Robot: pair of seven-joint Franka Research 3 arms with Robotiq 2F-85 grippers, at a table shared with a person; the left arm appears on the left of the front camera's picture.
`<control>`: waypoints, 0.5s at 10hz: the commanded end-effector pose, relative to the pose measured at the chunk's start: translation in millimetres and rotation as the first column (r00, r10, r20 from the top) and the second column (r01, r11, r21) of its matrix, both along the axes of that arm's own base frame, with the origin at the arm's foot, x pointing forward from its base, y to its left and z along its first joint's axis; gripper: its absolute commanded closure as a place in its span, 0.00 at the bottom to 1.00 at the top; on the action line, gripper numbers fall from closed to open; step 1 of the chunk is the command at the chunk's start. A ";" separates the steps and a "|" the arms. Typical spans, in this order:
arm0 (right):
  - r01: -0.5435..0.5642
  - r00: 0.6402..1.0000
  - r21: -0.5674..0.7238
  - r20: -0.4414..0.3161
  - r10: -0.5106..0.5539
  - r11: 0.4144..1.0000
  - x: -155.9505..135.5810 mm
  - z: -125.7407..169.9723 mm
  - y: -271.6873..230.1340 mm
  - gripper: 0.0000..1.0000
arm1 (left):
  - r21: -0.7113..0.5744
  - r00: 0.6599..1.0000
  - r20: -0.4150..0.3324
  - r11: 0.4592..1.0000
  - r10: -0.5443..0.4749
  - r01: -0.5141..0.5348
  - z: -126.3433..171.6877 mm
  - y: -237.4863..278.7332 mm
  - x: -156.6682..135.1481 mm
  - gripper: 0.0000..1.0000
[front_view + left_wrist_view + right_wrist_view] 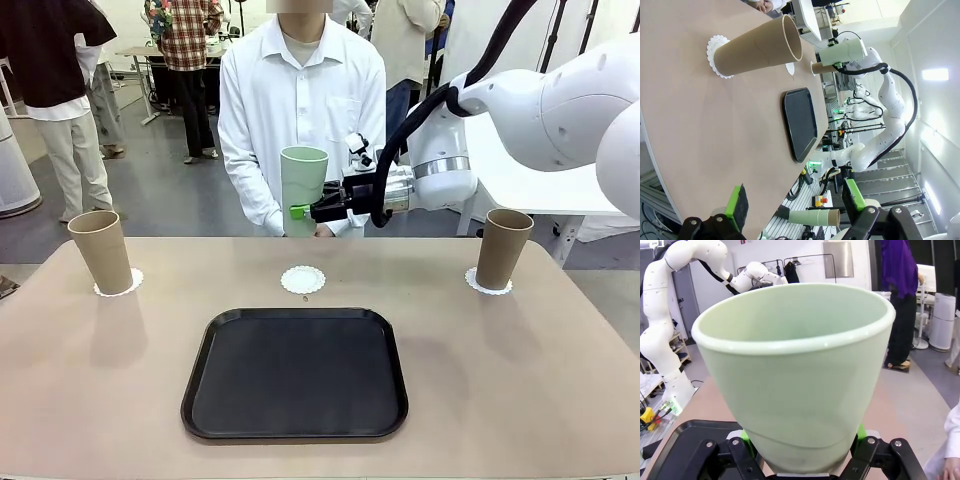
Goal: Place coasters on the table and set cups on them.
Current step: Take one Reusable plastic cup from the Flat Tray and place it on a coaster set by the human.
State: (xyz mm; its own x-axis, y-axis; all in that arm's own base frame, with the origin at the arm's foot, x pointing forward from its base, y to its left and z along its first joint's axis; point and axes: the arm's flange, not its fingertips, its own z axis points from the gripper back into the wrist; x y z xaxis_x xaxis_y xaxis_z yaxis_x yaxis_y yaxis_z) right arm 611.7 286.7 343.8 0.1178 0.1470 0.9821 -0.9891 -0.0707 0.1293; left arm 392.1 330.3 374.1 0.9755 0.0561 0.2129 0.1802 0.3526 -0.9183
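The black tray (295, 375) lies bare on the surface (90, 380). Beyond it, the right tool (300, 211) pinches the upright mint cup (303, 185), mouth up, above the middle coaster (303, 279). Tan cups (101, 251) (502, 248) stand upright on coasters either side. The left tool (795, 200) is spread.
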 end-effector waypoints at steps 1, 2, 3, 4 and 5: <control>-0.036 0.999 -0.023 -0.030 0.035 0.999 -7.7 -9.5 -5.2 0.18 | -0.005 1.000 0.007 1.000 -0.001 0.001 2.6 -0.1 -2.3 0.00; -0.049 0.999 -0.041 -0.022 0.048 0.998 -12.0 -16.6 -5.1 0.18 | -0.005 1.000 0.007 1.000 -0.001 0.001 2.6 -0.1 -2.3 0.00; -0.042 0.999 -0.062 -0.007 0.042 0.997 -13.3 -24.8 -6.3 0.18 | -0.005 1.000 0.007 1.000 -0.001 0.001 2.6 -0.1 -2.3 0.00; -0.026 1.000 -0.083 0.014 0.027 0.996 -11.7 -32.5 -7.4 0.18 | -0.005 1.000 0.007 1.000 -0.001 0.001 2.6 -0.1 -2.3 0.00; -0.022 1.000 -0.088 0.017 0.023 0.996 -11.1 -40.4 -7.5 0.18 | -0.005 1.000 0.007 1.000 -0.001 0.001 2.6 -0.1 -2.3 0.00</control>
